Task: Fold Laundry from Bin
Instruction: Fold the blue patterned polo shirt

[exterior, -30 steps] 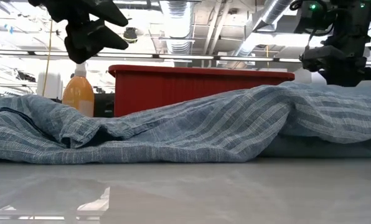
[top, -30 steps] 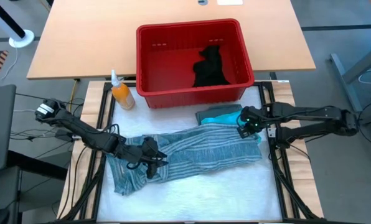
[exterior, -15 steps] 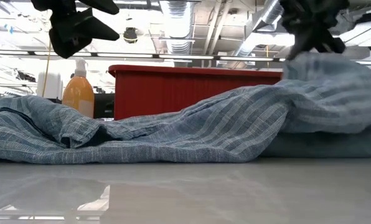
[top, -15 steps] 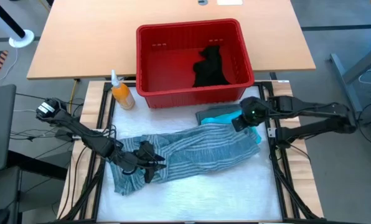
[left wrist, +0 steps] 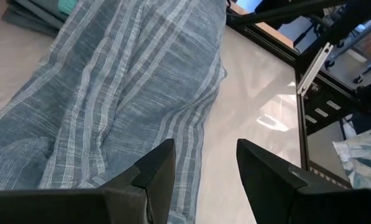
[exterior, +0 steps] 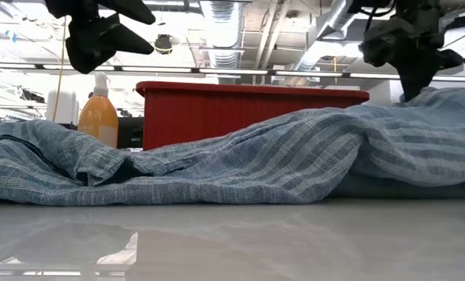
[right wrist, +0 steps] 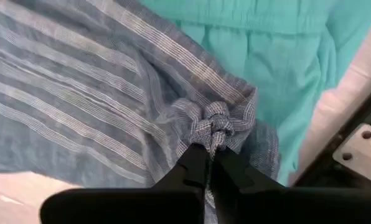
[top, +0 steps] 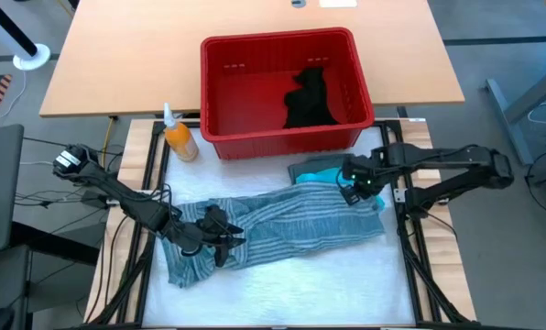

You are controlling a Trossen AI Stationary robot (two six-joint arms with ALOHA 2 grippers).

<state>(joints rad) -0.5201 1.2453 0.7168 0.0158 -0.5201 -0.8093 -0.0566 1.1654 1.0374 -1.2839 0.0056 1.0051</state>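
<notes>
You see the blue-grey striped shirt (top: 273, 229) spread across the white work surface (top: 346, 284), at 6 o'clock from the red bin (top: 282, 87). The right gripper (right wrist: 208, 163) sits at the shirt's 3 o'clock end, its fingers pinched tight on a bunched fold of the striped cloth. Beneath that end lies the turquoise garment (right wrist: 279, 56). The left gripper (left wrist: 201, 171) hovers over the shirt's 9 o'clock end with its fingers parted and nothing between them. Inside the bin, a black garment (top: 308, 99) lies toward the 3 o'clock wall. An orange bottle (top: 177, 136) stands just beside the bin's 8 o'clock corner.
</notes>
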